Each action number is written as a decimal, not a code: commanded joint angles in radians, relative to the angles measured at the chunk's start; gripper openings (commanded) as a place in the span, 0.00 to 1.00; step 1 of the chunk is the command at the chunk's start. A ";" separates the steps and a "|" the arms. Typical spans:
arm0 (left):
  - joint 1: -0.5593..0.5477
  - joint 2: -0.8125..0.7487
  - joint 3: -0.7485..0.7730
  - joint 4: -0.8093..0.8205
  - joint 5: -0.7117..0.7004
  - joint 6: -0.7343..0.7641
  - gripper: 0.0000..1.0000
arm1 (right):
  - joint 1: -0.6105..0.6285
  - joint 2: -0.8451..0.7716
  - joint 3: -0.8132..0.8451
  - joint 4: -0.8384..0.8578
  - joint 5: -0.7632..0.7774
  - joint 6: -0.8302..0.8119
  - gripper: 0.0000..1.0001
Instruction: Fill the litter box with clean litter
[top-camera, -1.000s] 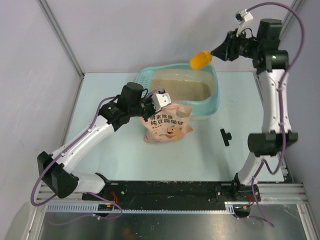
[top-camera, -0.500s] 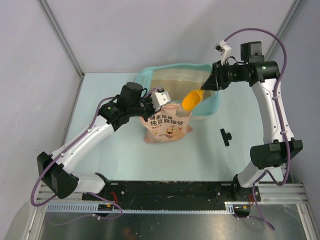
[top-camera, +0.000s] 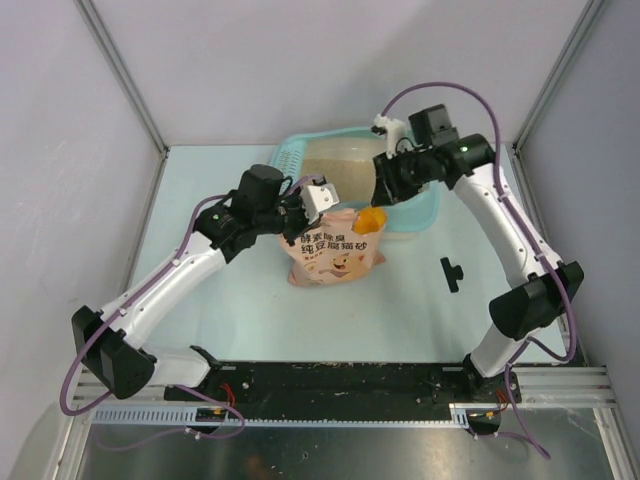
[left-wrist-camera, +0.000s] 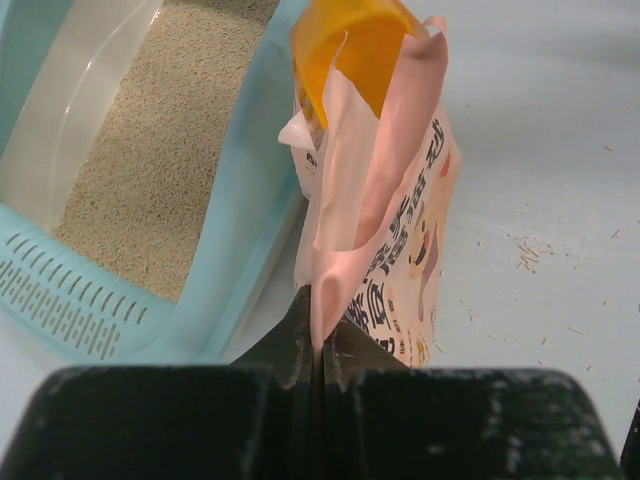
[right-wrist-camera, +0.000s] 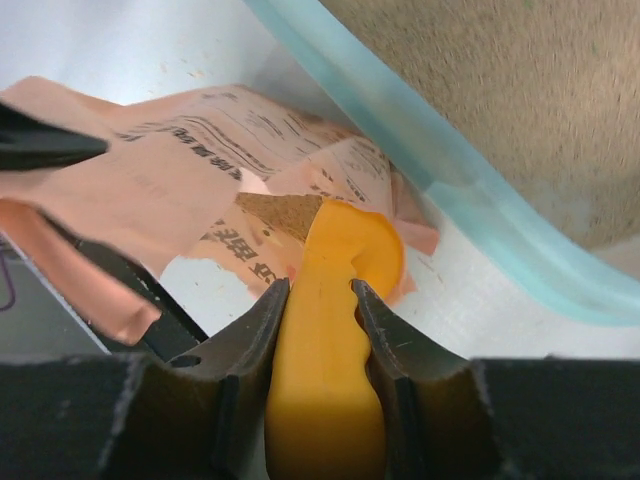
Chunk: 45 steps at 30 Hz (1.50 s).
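We see left gripper clamped on pink bag edge; right gripper grasping orange scoop in bag mouth; litter box floor covered by beige litter.

The litter box sits at the back of the table, clean litter inside. Just before it stands a bag (scoop in its mouth); a loose piece lies further right.

We see the left arm and the right arm built alike: smooth white links between black joints, a looping purple cable along each, a white camera block at the wrist, and matte black jaws on the left gripper and right gripper.
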<state>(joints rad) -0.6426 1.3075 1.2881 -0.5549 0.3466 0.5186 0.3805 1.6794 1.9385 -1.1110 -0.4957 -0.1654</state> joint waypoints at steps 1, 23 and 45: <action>0.003 -0.082 0.017 0.118 0.109 -0.071 0.00 | 0.076 -0.017 -0.059 0.108 0.324 0.197 0.00; 0.003 -0.155 -0.200 0.251 0.272 -0.279 0.00 | 0.199 -0.116 -0.795 0.559 0.246 0.559 0.00; 0.001 -0.172 -0.135 0.089 0.172 -0.118 0.00 | -0.080 -0.099 -0.829 1.086 -0.604 0.935 0.00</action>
<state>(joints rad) -0.6373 1.1660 1.0664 -0.4404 0.4984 0.3397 0.3641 1.6028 1.1015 -0.1314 -0.9413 0.6601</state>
